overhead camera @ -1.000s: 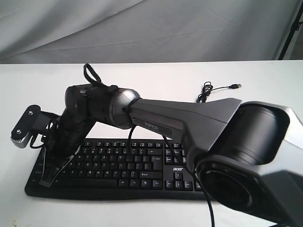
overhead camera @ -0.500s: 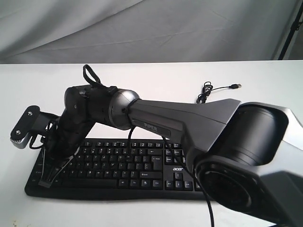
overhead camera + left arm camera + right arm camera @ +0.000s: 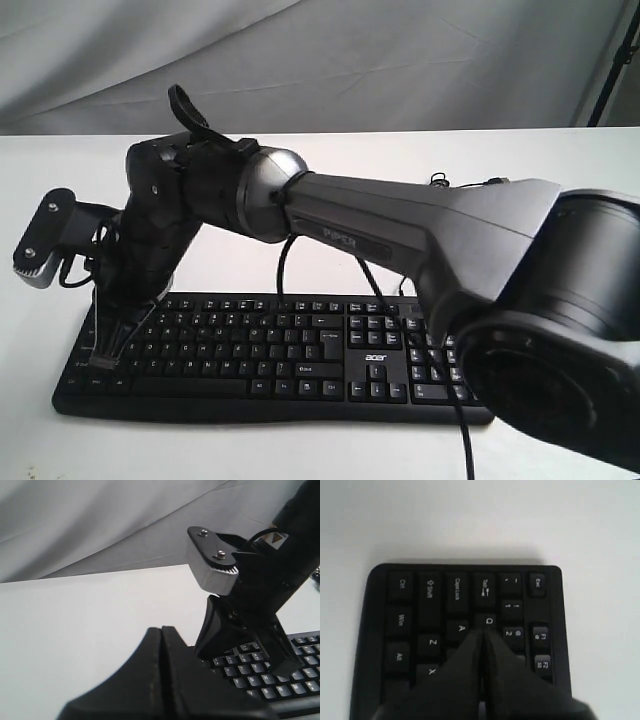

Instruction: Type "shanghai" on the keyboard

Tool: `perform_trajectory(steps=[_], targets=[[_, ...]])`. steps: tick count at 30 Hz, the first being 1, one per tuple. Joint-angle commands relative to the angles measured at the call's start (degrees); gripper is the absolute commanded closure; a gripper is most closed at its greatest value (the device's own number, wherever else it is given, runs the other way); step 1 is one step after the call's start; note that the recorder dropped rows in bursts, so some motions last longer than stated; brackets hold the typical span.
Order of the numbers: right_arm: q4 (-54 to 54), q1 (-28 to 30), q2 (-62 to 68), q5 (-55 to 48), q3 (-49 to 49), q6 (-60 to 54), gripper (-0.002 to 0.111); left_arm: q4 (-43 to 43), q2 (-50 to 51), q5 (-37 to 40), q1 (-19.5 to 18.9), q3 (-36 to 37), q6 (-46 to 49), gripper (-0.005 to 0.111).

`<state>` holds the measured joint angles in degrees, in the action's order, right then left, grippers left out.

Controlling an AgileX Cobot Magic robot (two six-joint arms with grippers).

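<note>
Right wrist view had the right gripper (image 3: 482,634) pinched fully closed, tips by Q and A on the keyboard (image 3: 400,620); left gripper (image 3: 161,632) was squeezed closed too.

black keyboard (image 3: 270,350) on white table (image 3: 330,165), right arm (image 3: 390,225) reaching across, closed end effector (image 3: 107,352) pointing down over left-end keys

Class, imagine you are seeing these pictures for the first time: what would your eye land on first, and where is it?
The big grey and black arm sweeps from the lower right across the exterior view. Its right gripper, shut to a point, hangs over the left end of the black keyboard on the white table, near the Q and A keys.
</note>
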<state>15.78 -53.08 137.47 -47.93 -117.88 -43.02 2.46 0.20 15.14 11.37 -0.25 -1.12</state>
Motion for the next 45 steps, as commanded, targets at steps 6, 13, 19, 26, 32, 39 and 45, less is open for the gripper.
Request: perform_trajectory(steps=[6, 13, 19, 26, 32, 39, 45], targets=[[0.03, 2.33, -11.36, 10.25, 21.1, -0.2, 0.108, 0.04, -0.2, -0.27, 0.23, 0.25, -0.16, 0.107], [6.74, 4.25, -17.01, 16.45, 33.93, -5.05, 0.108, 0.04, -0.2, -0.27, 0.23, 0.25, -0.16, 0.107], [9.33, 4.38, -17.01, 15.28, 34.42, -6.03, 0.108, 0.04, -0.2, -0.27, 0.23, 0.25, -0.16, 0.107], [10.88, 4.38, -17.01, 15.33, 35.36, -7.14, 0.108, 0.04, -0.2, -0.27, 0.23, 0.25, -0.16, 0.107], [13.44, 4.38, -17.01, 17.24, 36.61, -9.67, 0.108, 0.04, -0.2, -0.27, 0.23, 0.25, -0.16, 0.107], [13.52, 4.38, -15.65, 18.54, 36.71, -9.95, 0.108, 0.04, -0.2, -0.27, 0.23, 0.25, -0.16, 0.107], [13.72, 4.38, -15.3, 18.73, 36.71, -10.45, 0.108, 0.04, -0.2, -0.27, 0.23, 0.25, -0.16, 0.107]])
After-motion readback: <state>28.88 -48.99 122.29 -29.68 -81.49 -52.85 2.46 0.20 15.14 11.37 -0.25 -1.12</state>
